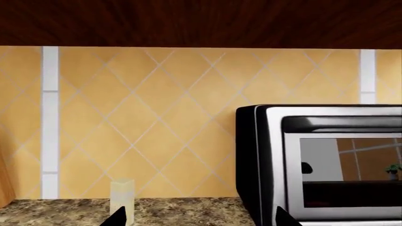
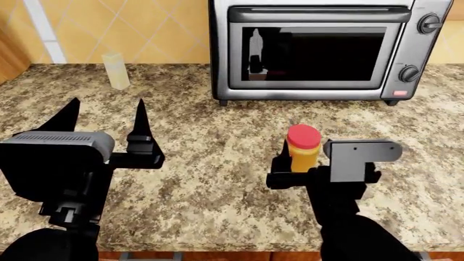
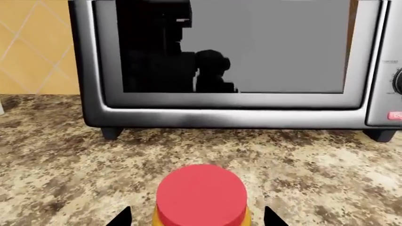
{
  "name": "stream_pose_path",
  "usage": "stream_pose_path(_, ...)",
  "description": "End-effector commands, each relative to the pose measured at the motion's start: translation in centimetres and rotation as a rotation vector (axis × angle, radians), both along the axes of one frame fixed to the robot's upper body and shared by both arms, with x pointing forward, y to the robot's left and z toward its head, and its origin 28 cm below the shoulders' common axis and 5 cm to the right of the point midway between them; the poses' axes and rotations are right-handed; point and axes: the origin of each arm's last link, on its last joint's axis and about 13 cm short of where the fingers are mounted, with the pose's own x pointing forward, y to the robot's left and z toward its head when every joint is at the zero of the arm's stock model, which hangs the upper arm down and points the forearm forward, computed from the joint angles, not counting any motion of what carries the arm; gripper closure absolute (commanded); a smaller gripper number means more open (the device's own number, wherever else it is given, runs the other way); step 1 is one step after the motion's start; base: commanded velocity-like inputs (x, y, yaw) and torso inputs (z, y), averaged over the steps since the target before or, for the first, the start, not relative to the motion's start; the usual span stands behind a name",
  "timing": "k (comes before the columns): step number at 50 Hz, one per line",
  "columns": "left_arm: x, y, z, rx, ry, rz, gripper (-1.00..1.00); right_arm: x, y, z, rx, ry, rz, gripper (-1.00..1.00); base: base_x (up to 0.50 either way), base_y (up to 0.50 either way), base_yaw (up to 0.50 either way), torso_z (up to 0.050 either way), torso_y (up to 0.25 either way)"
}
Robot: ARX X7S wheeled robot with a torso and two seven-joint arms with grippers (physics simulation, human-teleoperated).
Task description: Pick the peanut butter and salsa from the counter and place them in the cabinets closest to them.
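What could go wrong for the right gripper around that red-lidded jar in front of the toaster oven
The right gripper sits around the peanut butter, but the jaws look apart from it, so lifting now could leave it behind. A crooked close might tip the upright jar on the counter. A forward push could knock it into the toaster oven.

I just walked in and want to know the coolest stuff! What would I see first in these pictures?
First, the peanut butter, a yellow-orange jar with a bright red lid, standing on the speckled counter between the fingers of the right tool. Behind it, against the tiled wall, sits a big shiny toaster oven. The left tool hangs open over the counter's left side, holding nothing, with a pale see-through container beyond it near the wall.
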Motion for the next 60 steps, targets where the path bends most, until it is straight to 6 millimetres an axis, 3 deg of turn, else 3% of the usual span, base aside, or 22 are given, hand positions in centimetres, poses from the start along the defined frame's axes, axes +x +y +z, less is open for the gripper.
stream_pose_path(1,0.0,0.0,-0.1,0.002,0.0,-0.001,-1.0,0.9,-0.2,-1.1,0.007,0.042,-0.007,-1.0,0.0,0.0,0.0,0.0,0.0)
stream_pose_path(43,-0.1,-0.2,-0.1,0.014,0.003,-0.002,-1.0,4.2,-0.6,-4.3,-0.004,0.195,-0.019,-1.0,0.0,0.0,0.0,0.0,0.0)
stream_pose_path(44,-0.1,-0.2,-0.2,0.014,0.004,-0.002,-1.0,4.2,-0.6,-4.4,-0.007,0.198,-0.019,1.0,0.0,0.0,0.0,0.0,0.0)
stream_pose_path(54,0.0,-0.2,-0.2,0.015,0.006,-0.004,-1.0,4.0,-0.7,-4.4,-0.011,0.196,-0.048,1.0,0.0,0.0,0.0,0.0,0.0)
stream_pose_path(60,0.0,-0.2,-0.3,0.017,0.006,-0.005,-1.0,3.1,-0.6,-3.0,-0.027,0.122,-0.063,1.0,0.0,0.0,0.0,0.0,0.0)
